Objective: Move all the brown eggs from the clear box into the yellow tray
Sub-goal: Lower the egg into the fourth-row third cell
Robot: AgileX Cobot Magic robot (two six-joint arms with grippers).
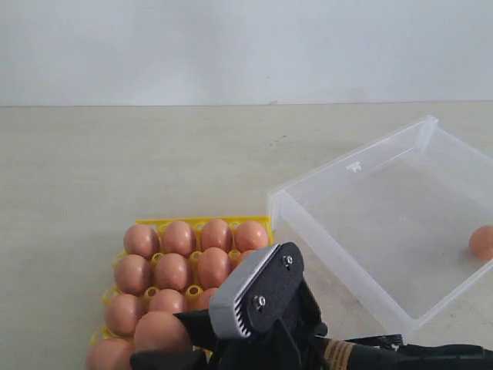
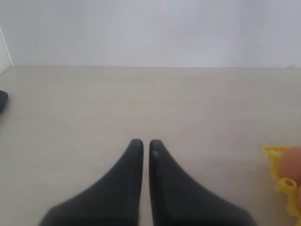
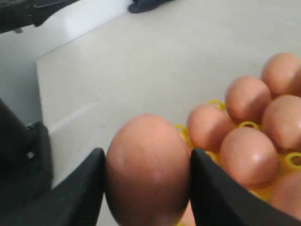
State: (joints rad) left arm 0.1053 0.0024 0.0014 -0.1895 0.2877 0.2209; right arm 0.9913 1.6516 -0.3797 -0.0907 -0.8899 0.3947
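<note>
The yellow tray (image 1: 179,223) lies at the lower left with several brown eggs (image 1: 179,237) seated in its cups. My right gripper (image 3: 147,156) is shut on one brown egg (image 3: 147,165), both black fingers pressed to its sides, above the tray's near edge. In the exterior view that held egg (image 1: 160,333) sits at the bottom edge in front of the arm's grey wrist. One brown egg (image 1: 483,241) lies inside the clear box (image 1: 348,166) at the right. My left gripper (image 2: 146,146) hovers over bare table, fingers nearly touching, with nothing between them.
The tray's corner with an egg (image 2: 291,162) shows at the edge of the left wrist view. The beige table (image 1: 154,162) stretches behind the tray to a white wall. A dark object (image 2: 2,101) lies at the table's edge.
</note>
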